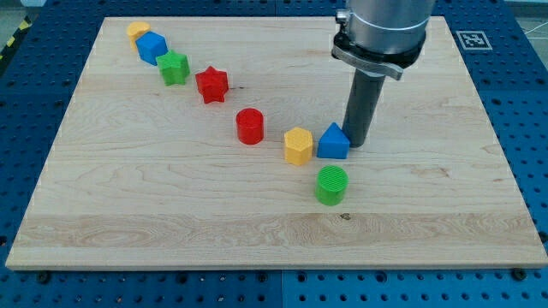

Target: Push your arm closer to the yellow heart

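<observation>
The yellow heart (137, 31) lies at the view's top left of the wooden board (128, 197), touching a blue block (151, 47). My tip (357, 142) is far from it, right of the board's middle, at the right side of a blue triangular block (333, 142) and touching or nearly touching it. From the heart a diagonal line of blocks runs down to the right: the blue block, a green star (174, 68), a red star (211, 84), a red cylinder (250, 126), a yellow hexagon (298, 145), then the blue triangular block.
A green cylinder (331, 185) stands just below the blue triangular block. The arm's grey body (381, 30) hangs over the board's top right. A blue perforated table (522, 128) surrounds the board, with a marker tag (472, 39) at the top right.
</observation>
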You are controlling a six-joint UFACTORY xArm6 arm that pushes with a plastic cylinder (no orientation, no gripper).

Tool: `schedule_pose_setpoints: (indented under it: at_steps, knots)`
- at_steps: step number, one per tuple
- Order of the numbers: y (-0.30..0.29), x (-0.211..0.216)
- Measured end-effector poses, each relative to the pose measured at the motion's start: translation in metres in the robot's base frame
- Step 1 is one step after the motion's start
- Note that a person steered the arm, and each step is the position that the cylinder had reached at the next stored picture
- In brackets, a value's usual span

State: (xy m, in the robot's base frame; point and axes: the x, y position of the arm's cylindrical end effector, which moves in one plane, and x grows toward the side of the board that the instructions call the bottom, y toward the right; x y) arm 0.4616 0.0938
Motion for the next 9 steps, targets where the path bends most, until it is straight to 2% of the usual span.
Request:
schedule_pose_setpoints:
  at_steps: [2, 4, 8, 9]
  knots:
    - [-0.013, 0.000]
    - [-0.017, -0.062]
    - [-0.200, -0.164]
    - [-0.228, -0.203]
